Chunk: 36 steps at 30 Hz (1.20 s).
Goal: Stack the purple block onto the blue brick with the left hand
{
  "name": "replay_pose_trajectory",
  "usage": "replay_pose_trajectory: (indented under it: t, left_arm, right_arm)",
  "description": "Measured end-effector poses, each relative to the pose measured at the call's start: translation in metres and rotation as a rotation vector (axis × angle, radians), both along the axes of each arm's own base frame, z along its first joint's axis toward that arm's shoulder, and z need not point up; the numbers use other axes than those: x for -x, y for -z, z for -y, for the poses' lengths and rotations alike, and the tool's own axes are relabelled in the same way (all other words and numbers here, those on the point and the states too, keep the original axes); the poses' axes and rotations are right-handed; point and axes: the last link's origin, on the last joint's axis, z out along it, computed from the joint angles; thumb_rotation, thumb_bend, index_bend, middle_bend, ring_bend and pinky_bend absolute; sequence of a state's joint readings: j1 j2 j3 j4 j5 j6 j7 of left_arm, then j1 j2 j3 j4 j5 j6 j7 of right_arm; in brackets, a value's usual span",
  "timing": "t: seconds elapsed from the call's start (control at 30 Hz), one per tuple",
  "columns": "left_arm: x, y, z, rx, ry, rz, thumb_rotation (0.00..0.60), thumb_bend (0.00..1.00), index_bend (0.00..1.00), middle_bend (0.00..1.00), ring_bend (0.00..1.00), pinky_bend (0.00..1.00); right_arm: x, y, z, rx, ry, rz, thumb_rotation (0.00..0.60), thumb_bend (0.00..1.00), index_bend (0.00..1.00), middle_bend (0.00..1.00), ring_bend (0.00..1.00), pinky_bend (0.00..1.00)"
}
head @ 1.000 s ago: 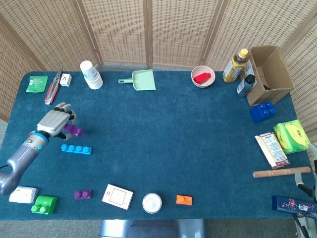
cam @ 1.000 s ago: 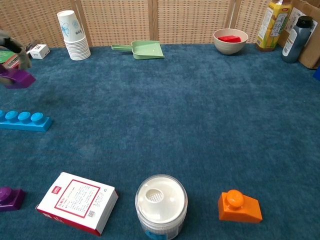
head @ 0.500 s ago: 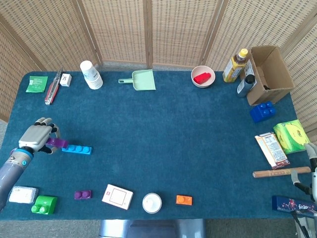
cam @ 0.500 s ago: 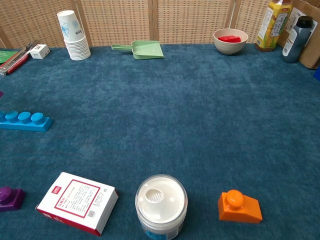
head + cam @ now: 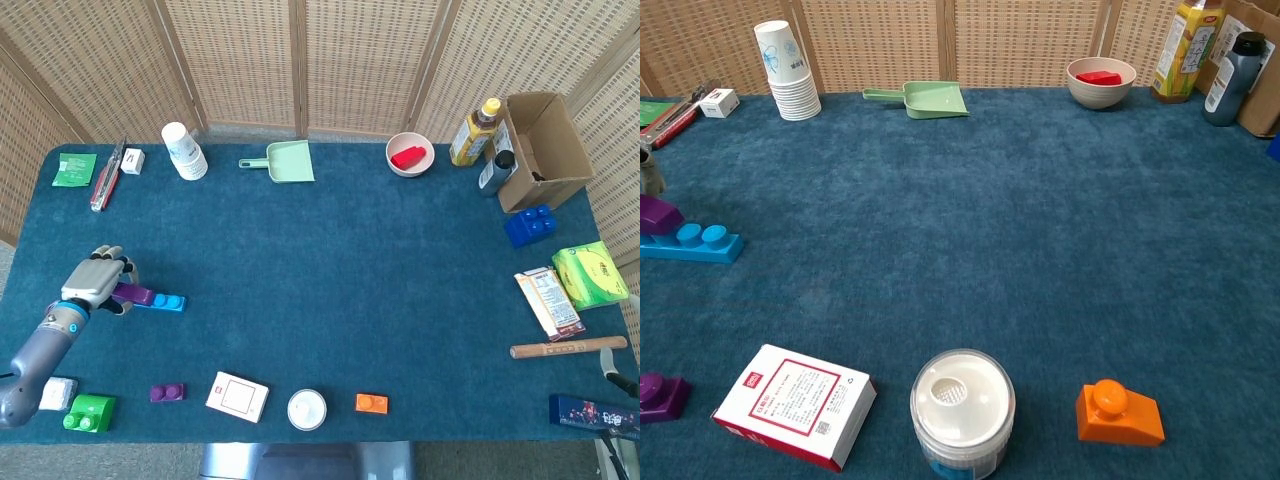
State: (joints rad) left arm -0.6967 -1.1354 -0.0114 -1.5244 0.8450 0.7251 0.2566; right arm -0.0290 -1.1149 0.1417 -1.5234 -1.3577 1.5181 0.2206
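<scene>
The purple block (image 5: pixel 133 294) sits tilted on the left end of the light-blue studded brick (image 5: pixel 158 300), at the left side of the blue table. My left hand (image 5: pixel 95 281) is right beside it on the left, and its fingers curl onto the block's left end and still hold it. In the chest view the purple block (image 5: pixel 658 215) covers the left studs of the blue brick (image 5: pixel 695 243). Only a sliver of one of the left hand's fingers (image 5: pixel 651 172) shows at the frame's edge. My right hand is at the right edge of the head view.
A second small purple brick (image 5: pixel 166 393), a green brick (image 5: pixel 89 412) and a white packet (image 5: pixel 47 393) lie near the front left. A white card box (image 5: pixel 237 397), a white jar (image 5: pixel 307 409) and an orange brick (image 5: pixel 371 403) line the front edge. Stacked cups (image 5: pixel 185 152) stand at the back.
My left hand carried the purple block down from above the brick, first to its left, then right onto the brick's left end, where the block now rests.
</scene>
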Motion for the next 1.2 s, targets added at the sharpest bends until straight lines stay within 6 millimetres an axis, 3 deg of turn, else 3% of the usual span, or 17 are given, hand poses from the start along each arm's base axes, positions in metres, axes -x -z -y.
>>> replay_pose_trajectory:
  t: [0.5, 1.2]
  left_arm:
    - [-0.009, 0.005, 0.0, 0.011, 0.008, -0.003, 0.6, 0.37, 0.65, 0.27, 0.09, 0.0]
    - [-0.004, 0.009, 0.009, -0.008, -0.014, 0.008, 0.6, 0.37, 0.62, 0.27, 0.09, 0.0]
  right_arm:
    - [0.006, -0.004, -0.004, 0.011, 0.013, 0.008, 0.6, 0.41, 0.07, 0.1, 0.0, 0.07]
    - [0.01, -0.005, -0.006, 0.012, 0.012, 0.02, 0.6, 0.41, 0.07, 0.1, 0.0, 0.07]
